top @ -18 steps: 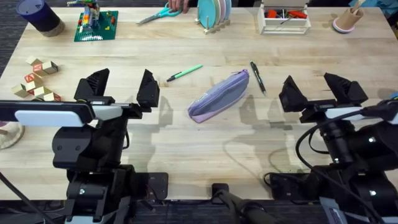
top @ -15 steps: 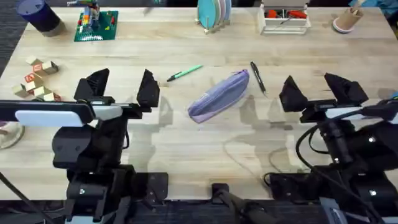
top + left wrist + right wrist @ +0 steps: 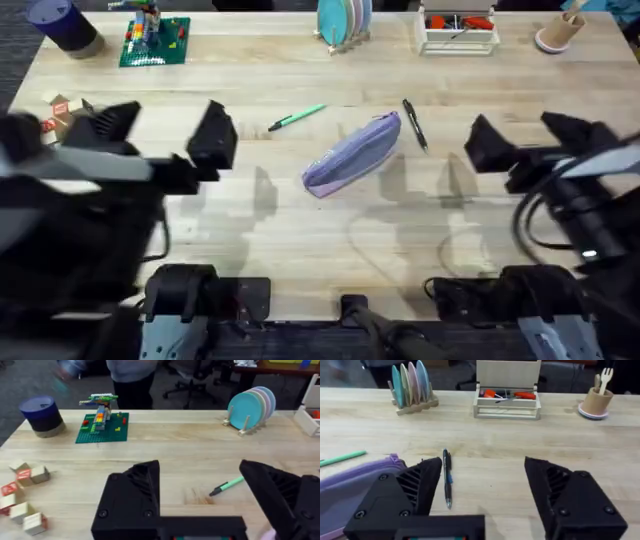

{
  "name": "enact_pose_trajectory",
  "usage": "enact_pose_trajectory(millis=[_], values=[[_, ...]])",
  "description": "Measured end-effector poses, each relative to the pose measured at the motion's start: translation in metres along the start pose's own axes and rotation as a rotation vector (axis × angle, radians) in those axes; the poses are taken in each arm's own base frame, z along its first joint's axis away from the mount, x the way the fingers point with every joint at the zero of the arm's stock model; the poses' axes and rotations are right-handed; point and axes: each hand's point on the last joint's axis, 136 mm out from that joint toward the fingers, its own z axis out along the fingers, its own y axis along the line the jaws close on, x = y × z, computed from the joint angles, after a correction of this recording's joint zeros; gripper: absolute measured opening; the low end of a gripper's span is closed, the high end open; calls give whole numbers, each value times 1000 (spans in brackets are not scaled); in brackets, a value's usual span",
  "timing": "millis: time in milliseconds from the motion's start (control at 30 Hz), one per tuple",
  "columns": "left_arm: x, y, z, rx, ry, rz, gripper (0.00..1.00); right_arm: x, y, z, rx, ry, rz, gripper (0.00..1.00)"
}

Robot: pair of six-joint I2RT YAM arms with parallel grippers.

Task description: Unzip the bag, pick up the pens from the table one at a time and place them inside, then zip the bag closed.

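The bag (image 3: 352,154) lies zipped on the tabletop (image 3: 300,230). The green pen (image 3: 296,117) and black pen (image 3: 415,124) flank it. Beyond them, the left pincer (image 3: 160,135) and right pincer (image 3: 535,140) stand spread, empty.

In the overhead view the left claw (image 3: 165,135) sits in the frame's left half and the right claw (image 3: 530,140) at the right, both raised, empty, their black fingers spread wide apart.
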Motion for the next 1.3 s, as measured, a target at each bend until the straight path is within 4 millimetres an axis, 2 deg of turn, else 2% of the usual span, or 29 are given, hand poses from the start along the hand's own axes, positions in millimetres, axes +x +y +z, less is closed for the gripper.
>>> enact_pose_trajectory(millis=[33, 67, 100, 200, 233, 333, 533, 600, 767, 800, 833, 1300], values=[[-10, 0, -4, 0, 15, 0, 994, -7, 0, -2, 1, 25, 1, 996], [-32, -1, -12, 5, 81, 1, 995, -28, 0, -7, -3, 110, 2, 996], [-53, -17, 4, 88, 318, -9, 994, -53, 12, -1, -79, 401, -11, 996], [-57, -24, 18, 122, 427, -21, 993, -63, 15, 6, -103, 546, -19, 996], [-51, -25, 22, 127, 480, -25, 993, -67, 15, 11, -107, 589, -17, 996], [-43, -26, 24, 130, 523, -28, 993, -64, 15, 16, -112, 626, -27, 996], [-42, -34, 22, 188, 525, -17, 993, -64, 15, 16, -134, 621, -97, 996], [-38, -45, 16, 265, 543, 20, 994, -64, 15, 16, -147, 618, -137, 995], [-19, -79, -13, 544, 603, 154, 994, -65, 15, 22, -167, 604, -204, 996], [-15, -89, -24, 652, 601, 220, 994, -66, 14, 26, -171, 597, -220, 995], [-16, -96, -28, 715, 570, 266, 995, -72, 14, 30, -172, 569, -240, 996], [-12, -105, -41, 829, 545, 350, 993, -77, 14, 33, -174, 544, -259, 996]])
